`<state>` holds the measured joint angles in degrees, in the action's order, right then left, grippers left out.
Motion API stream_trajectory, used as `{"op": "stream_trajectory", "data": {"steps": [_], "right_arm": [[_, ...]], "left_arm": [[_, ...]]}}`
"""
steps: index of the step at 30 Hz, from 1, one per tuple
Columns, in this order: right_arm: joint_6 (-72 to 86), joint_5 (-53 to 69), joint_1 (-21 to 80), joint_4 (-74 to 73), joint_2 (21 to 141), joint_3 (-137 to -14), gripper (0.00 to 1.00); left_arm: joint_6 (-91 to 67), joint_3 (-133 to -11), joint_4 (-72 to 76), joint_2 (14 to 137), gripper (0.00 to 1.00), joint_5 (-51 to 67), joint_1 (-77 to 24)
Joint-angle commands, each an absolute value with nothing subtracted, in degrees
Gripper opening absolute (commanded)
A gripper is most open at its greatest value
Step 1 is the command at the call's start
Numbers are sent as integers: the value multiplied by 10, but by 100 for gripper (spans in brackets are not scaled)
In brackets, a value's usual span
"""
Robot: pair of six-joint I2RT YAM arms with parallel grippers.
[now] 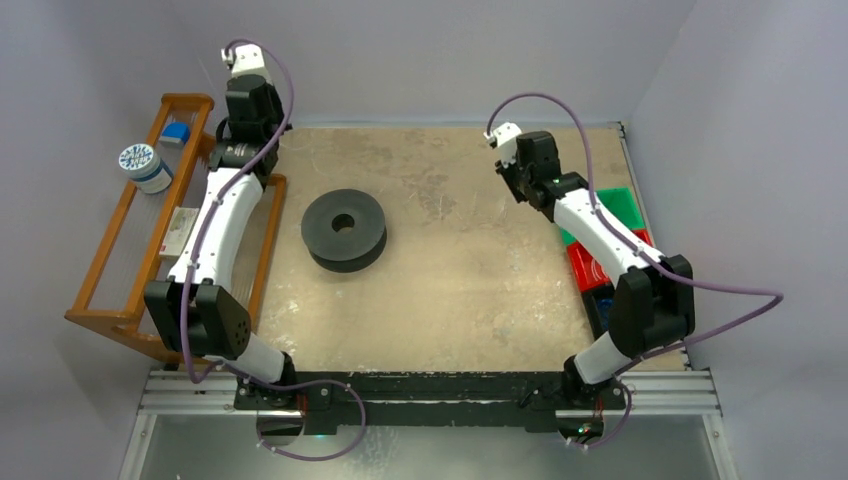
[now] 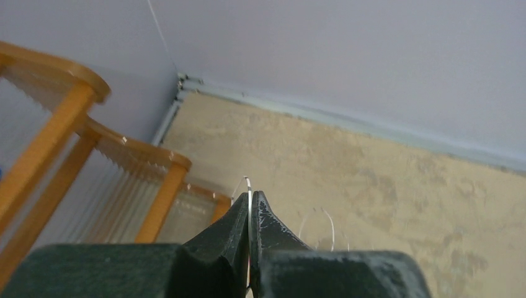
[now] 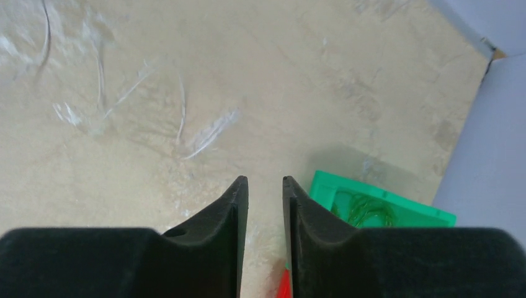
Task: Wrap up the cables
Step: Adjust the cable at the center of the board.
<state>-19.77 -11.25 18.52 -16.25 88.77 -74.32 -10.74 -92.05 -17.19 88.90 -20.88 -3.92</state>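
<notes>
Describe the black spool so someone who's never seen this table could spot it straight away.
Start at the tan tabletop, left half, just right of the wooden rack and the left arm. The spool lies flat there: the only black, round thing with a centre hole, alone on the bare surface.

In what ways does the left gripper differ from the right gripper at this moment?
The left gripper is shut, pinching a thin whitish cable; the right gripper is open, with a clear gap and nothing between its fingers. The left gripper faces the back wall, with the wooden rack off to its left, while the right gripper looks down at the table beside a green bin. Both have the same dark, tapered fingers.
</notes>
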Motion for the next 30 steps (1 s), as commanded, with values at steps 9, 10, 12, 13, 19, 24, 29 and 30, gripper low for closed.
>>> {"op": "stream_trajectory", "data": {"steps": [9, 10, 12, 13, 19, 24, 29, 30], "right_arm": [[-185, -101, 185, -79, 811, -631, 56], [-189, -96, 186, -73, 812, -627, 56], [-199, -82, 186, -59, 825, -625, 55], [-200, -76, 185, -51, 833, -626, 55], [-232, -26, 205, -2, 875, -643, 55], [-256, -43, 236, 28, 940, -683, 55], [-256, -74, 257, 30, 993, -716, 54], [-251, -90, 260, 33, 1005, -721, 54]], "left_arm": [[-70, -837, -151, 843, 0, -110, -64], [-70, -836, -150, 843, 0, -111, -69], [-70, -833, -149, 843, 0, -113, -78], [-71, -831, -149, 842, 0, -111, -80], [-69, -816, -144, 839, 0, -87, -83], [-63, -800, -135, 832, 0, -87, -83], [-63, -792, -133, 829, 0, -88, -83], [-64, -791, -133, 828, 0, -88, -83]]}}
